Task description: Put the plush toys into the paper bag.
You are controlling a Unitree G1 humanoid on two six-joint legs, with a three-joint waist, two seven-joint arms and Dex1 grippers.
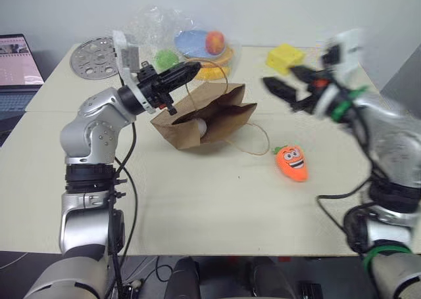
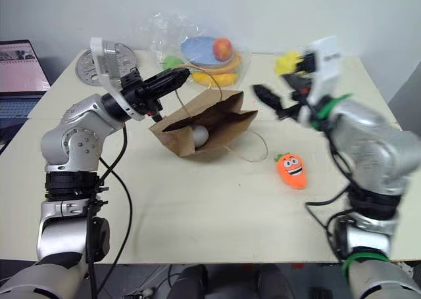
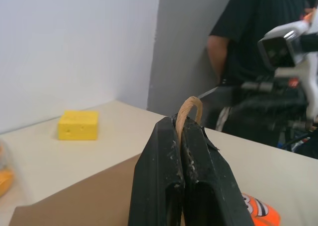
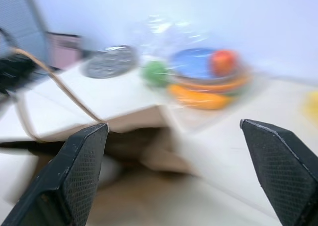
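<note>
A: The bag (image 1: 204, 118) lies tilted on the surface (image 1: 197, 207), egg (image 1: 201, 126) inside its mouth, the left gripper (image 1: 191, 70) clamped on a handle (image 3: 188, 112).

B: The carrot (image 1: 292, 163) lies right of the bag; the right gripper (image 1: 284, 82) hangs above, jaws apart.

A: If that handle slips, the mouth may collapse.

B: The left wrist view adds a person (image 3: 258, 32) behind.

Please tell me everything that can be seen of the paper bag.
The paper bag is plain brown kraft paper, creased, with two thin twisted loop handles. It lies tipped on its side on the table, its open mouth turned toward the robot and raised. The left gripper is shut on the upper handle, holding the mouth up; the other handle lies loose on the table. A white toy sits inside near the mouth. The carrot lies apart from it.
</note>
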